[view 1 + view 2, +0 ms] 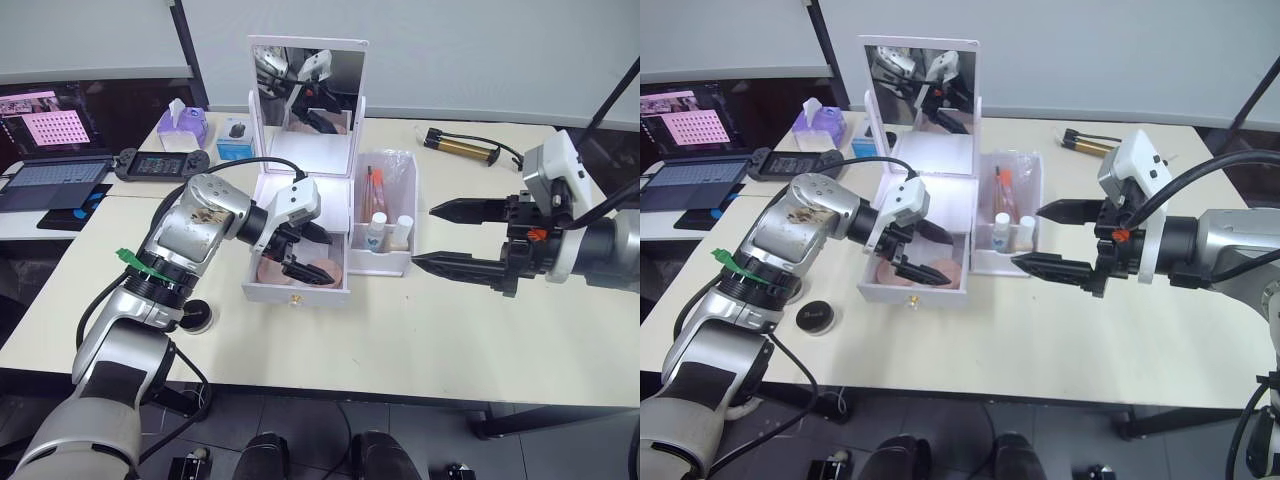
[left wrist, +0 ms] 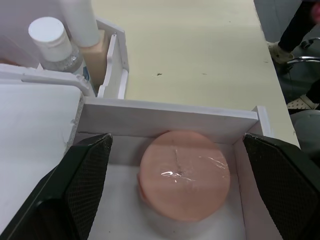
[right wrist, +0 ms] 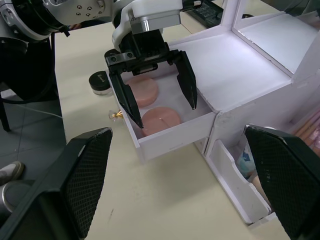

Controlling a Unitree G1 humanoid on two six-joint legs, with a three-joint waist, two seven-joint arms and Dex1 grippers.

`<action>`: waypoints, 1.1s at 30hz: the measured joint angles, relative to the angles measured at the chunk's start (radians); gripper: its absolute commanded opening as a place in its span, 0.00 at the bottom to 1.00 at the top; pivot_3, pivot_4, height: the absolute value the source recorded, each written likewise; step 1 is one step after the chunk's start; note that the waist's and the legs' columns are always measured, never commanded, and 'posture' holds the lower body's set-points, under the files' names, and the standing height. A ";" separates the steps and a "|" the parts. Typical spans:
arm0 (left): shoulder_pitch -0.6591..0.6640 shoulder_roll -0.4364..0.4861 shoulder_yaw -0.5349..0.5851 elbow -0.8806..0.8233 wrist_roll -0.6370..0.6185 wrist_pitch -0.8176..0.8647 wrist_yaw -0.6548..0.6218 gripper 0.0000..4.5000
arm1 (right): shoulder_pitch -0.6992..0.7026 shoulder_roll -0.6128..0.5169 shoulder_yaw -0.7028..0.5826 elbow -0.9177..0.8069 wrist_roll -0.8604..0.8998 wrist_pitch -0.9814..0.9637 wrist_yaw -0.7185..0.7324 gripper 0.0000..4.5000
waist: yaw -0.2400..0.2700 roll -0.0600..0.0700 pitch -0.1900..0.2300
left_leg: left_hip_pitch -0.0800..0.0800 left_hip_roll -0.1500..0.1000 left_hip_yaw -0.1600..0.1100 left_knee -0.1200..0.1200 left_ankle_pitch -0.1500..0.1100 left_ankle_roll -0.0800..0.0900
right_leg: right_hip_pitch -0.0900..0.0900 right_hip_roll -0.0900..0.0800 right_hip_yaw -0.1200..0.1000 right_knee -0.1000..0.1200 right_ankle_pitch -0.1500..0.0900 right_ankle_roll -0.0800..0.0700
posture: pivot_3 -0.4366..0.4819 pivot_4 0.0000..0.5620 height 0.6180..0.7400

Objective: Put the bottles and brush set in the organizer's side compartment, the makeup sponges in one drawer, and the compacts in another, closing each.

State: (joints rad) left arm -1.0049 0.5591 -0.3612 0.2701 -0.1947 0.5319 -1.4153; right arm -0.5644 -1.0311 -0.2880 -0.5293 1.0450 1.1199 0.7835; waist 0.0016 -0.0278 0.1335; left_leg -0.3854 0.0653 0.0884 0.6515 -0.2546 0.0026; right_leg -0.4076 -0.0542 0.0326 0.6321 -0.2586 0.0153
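The white organizer [image 1: 300, 160] stands mid-table with one drawer [image 1: 296, 290] pulled out. Two peach makeup sponges [image 3: 142, 90] [image 2: 185, 175] lie flat inside it. My left gripper [image 1: 322, 255] hovers open over the drawer, its fingers straddling the nearer sponge without touching it. In the side compartment [image 1: 385, 262] stand the clear bottle [image 1: 377, 232], the beige bottle [image 1: 403, 232] and the brush set [image 1: 377, 190]. My right gripper [image 1: 423, 235] is open and empty, just right of that compartment. A round black compact [image 1: 195, 315] sits on the table left of the drawer.
A gold-and-black hand pump [image 1: 460, 147] lies at the back right. At the back left are a purple tissue box [image 1: 182, 125], a small blue box [image 1: 235, 140], a game controller [image 1: 165, 162] and a laptop [image 1: 50, 180]. Bare tabletop [image 1: 420, 330] spreads in front.
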 measured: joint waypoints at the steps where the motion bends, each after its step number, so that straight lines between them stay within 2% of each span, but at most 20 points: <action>1: 0.000 0.005 0.007 -0.004 -0.001 0.000 0.000 1.00 | 0.000 0.000 0.001 0.000 0.000 -0.001 0.001 1.00 | 0.000 0.000 0.000 | 0.000 0.000 0.000 0.000 0.000 0.000 | 0.000 0.000 0.000 0.000 0.000 0.000 | 0.48 0.27 0.93; 3: 0.000 0.029 0.031 -0.025 -0.016 0.001 -0.012 1.00 | 0.000 0.000 0.004 0.001 0.000 -0.001 0.003 1.00 | -0.001 0.000 0.000 | 0.000 0.000 0.000 0.000 0.000 0.000 | 0.000 0.000 0.000 0.000 0.000 0.000 | 0.48 0.27 0.93; 7: 0.017 0.097 0.155 -0.165 -0.155 0.080 -0.060 1.00 | -0.003 -0.002 0.005 0.007 0.041 0.001 0.026 1.00 | -0.006 0.000 0.000 | 0.000 0.001 -0.002 0.000 0.000 0.000 | 0.000 0.000 0.000 0.000 0.000 0.000 | 0.48 0.27 0.93; 12: 0.127 0.178 0.290 -0.322 -0.258 0.187 -0.001 1.00 | -0.051 -0.025 0.036 0.044 0.053 0.000 0.070 1.00 | -0.013 0.002 -0.001 | 0.002 0.001 -0.002 0.000 0.000 0.000 | 0.001 0.000 0.000 0.001 0.000 0.000 | 0.48 0.27 0.93; 15: 0.214 0.189 0.372 -0.413 -0.323 0.255 0.074 0.86 | -0.092 -0.027 0.090 0.080 0.021 -0.018 0.112 1.00 | -0.013 0.002 -0.001 | 0.002 0.001 -0.002 0.000 0.000 0.000 | 0.001 0.000 0.000 0.000 0.000 0.000 | 0.48 0.27 0.93; 20: 0.389 0.207 0.492 -0.572 -0.424 0.340 0.191 0.52 | -0.179 -0.011 0.182 0.160 -0.035 -0.055 0.197 1.00 | -0.013 0.002 -0.001 | 0.002 0.001 -0.002 0.000 0.000 0.000 | 0.001 0.000 0.000 0.000 0.000 0.000 | 0.48 0.27 0.93; 27: 0.774 0.223 0.698 -0.754 -0.560 0.384 0.297 0.03 | -0.288 0.025 0.292 0.260 -0.114 -0.098 0.333 1.00 | -0.015 0.002 -0.001 | 0.003 0.001 -0.002 -0.001 0.000 0.000 | 0.001 -0.001 0.000 0.000 0.000 0.000 | 0.48 0.27 0.93; 28: 0.827 0.223 0.725 -0.787 -0.584 0.391 0.309 0.01 | -0.294 0.030 0.303 0.272 -0.128 -0.109 0.347 1.00 | -0.014 0.002 -0.001 | 0.003 0.001 -0.001 -0.001 0.000 0.000 | 0.002 -0.001 0.000 0.000 0.000 0.000 | 0.48 0.27 0.93; 33: 1.043 0.189 0.785 -0.912 -0.633 0.380 0.398 0.01 | -0.325 0.065 0.345 0.315 -0.185 -0.130 0.402 1.00 | -0.003 0.002 -0.001 | 0.005 0.001 -0.001 -0.001 0.000 0.000 | 0.003 -0.003 -0.001 0.000 0.000 0.000 | 0.48 0.27 0.93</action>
State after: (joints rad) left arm 0.0380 0.7483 0.4239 -0.6424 -0.8279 0.9123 -1.0175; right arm -0.8892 -0.9657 0.0570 -0.2141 0.8605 0.9895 1.1851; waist -0.0017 -0.0260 0.1328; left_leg -0.3808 0.0661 0.0877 0.6509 -0.2547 0.0024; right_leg -0.4043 -0.0568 0.0316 0.6321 -0.2588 0.0150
